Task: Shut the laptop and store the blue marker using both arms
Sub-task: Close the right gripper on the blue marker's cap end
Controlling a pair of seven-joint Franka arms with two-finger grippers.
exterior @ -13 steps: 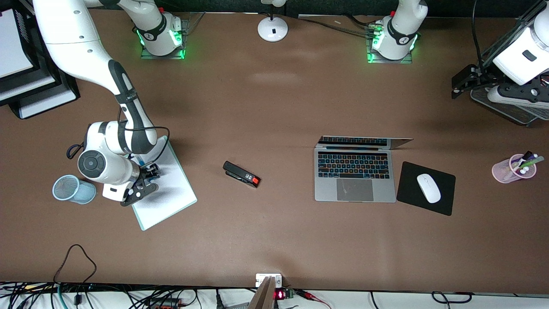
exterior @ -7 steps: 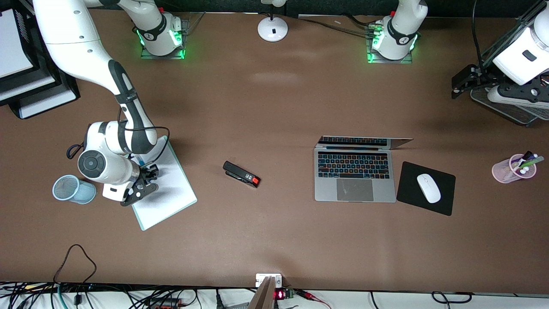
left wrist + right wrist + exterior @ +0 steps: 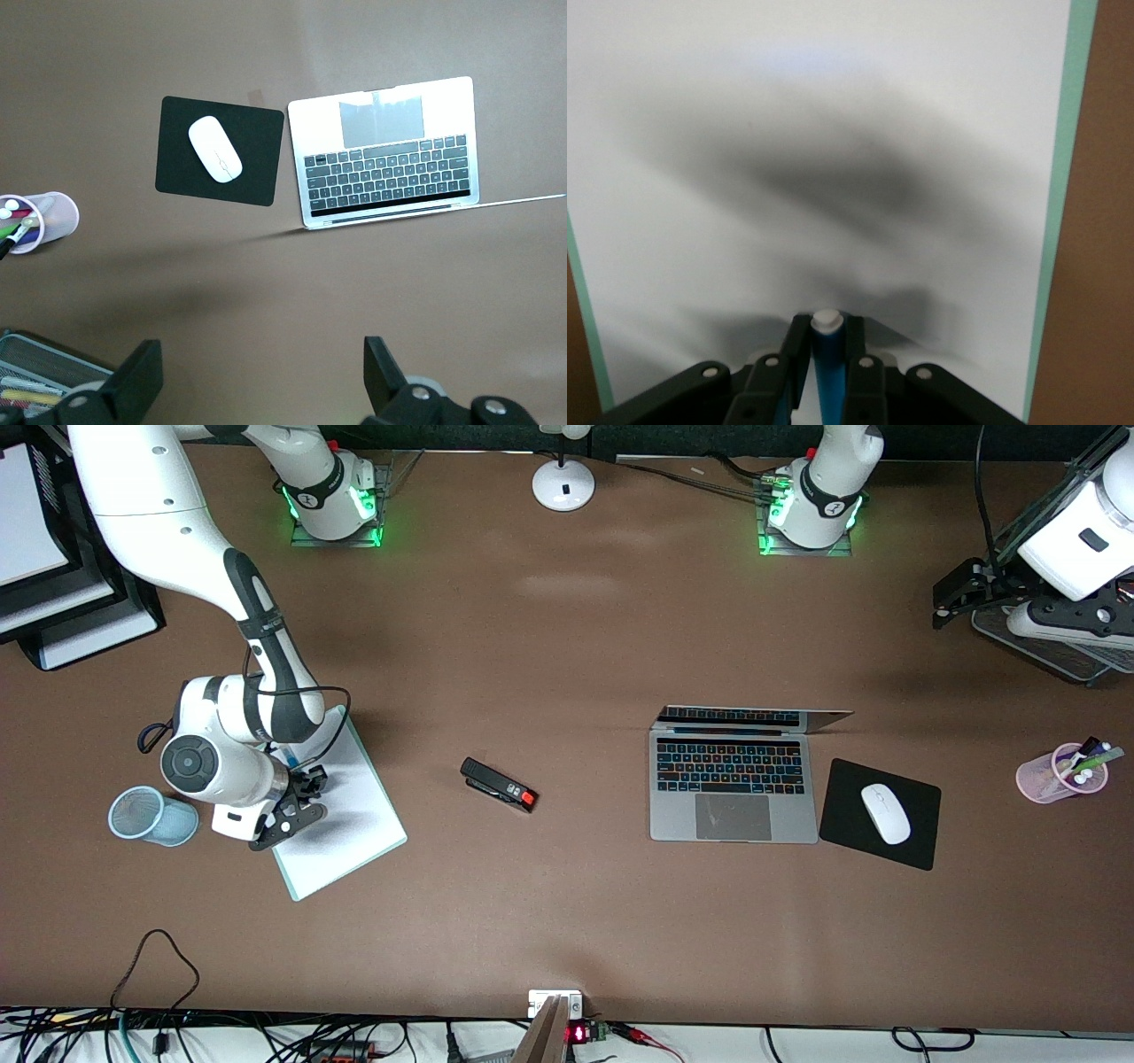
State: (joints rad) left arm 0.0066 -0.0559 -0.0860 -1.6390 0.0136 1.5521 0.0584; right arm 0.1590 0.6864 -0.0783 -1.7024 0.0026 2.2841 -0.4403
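Observation:
The blue marker (image 3: 828,372), white end outward, is pinched between the jaws of my right gripper (image 3: 827,332), which is shut on it. That gripper (image 3: 301,797) sits low over the white clipboard (image 3: 354,824) at the right arm's end of the table. The silver laptop (image 3: 733,779) stands open, its keys lit, and also shows in the left wrist view as the laptop (image 3: 390,150). My left gripper (image 3: 261,381) is open and empty, waiting high over the table's left-arm end (image 3: 952,598), well apart from the laptop.
A black stapler (image 3: 499,785) lies mid-table. A white mouse (image 3: 885,813) rests on a black mouse pad (image 3: 921,846) beside the laptop. A pink pen cup (image 3: 1059,775) stands beside the pad; a blue mesh cup (image 3: 151,817) stands beside the clipboard. Lamp base (image 3: 563,485) between the arm bases.
The right gripper's fingers have closed onto the blue marker over the clipboard. Neither arm has otherwise moved.

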